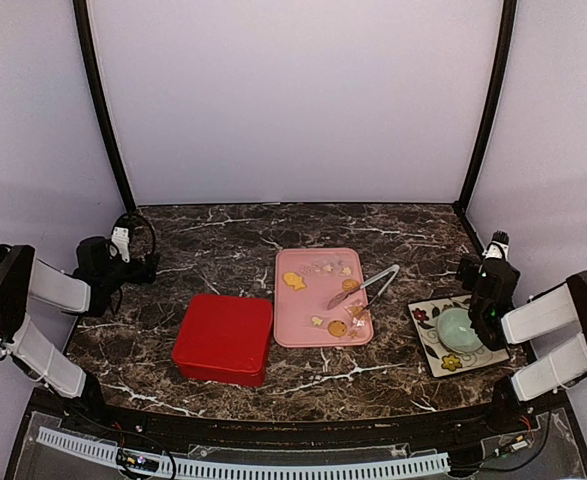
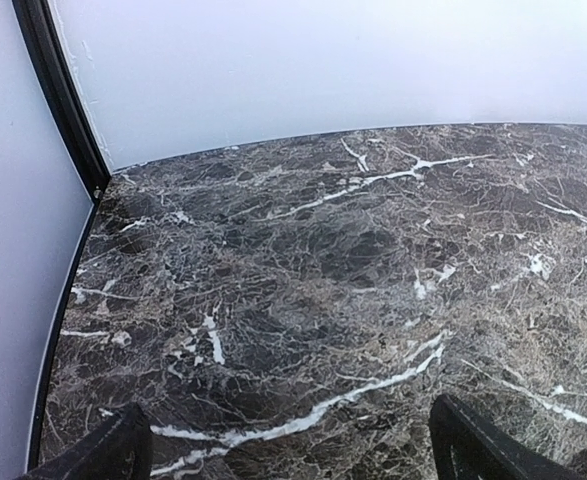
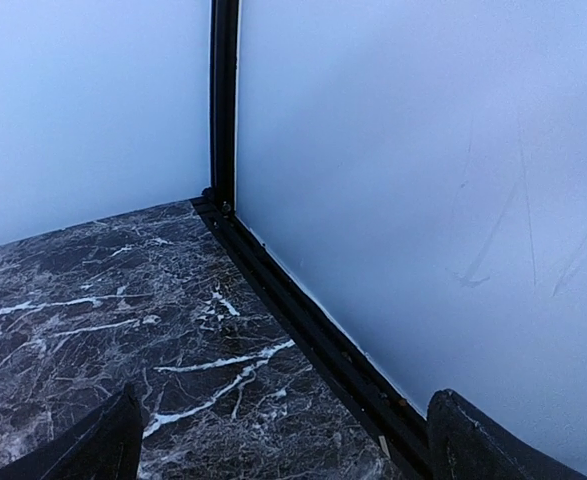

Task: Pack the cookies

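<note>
Several golden-yellow cookies (image 1: 338,327) lie on a pink tray (image 1: 295,305) in the middle of the table; one is fish-shaped (image 1: 293,281). Metal tongs (image 1: 363,287) rest across the tray's right edge. My left gripper (image 1: 145,262) is open and empty at the far left, over bare marble; its fingertips (image 2: 113,450) show at the bottom of the left wrist view. My right gripper (image 1: 473,270) is open and empty at the far right, by the wall corner, just behind a pale green bowl (image 1: 460,329). Its fingertips (image 3: 473,440) show in the right wrist view.
A shut red box (image 1: 223,338) sits left of the tray. The bowl stands on a square flowered plate (image 1: 425,318) under the right arm. White walls with black posts (image 3: 223,100) close in the table.
</note>
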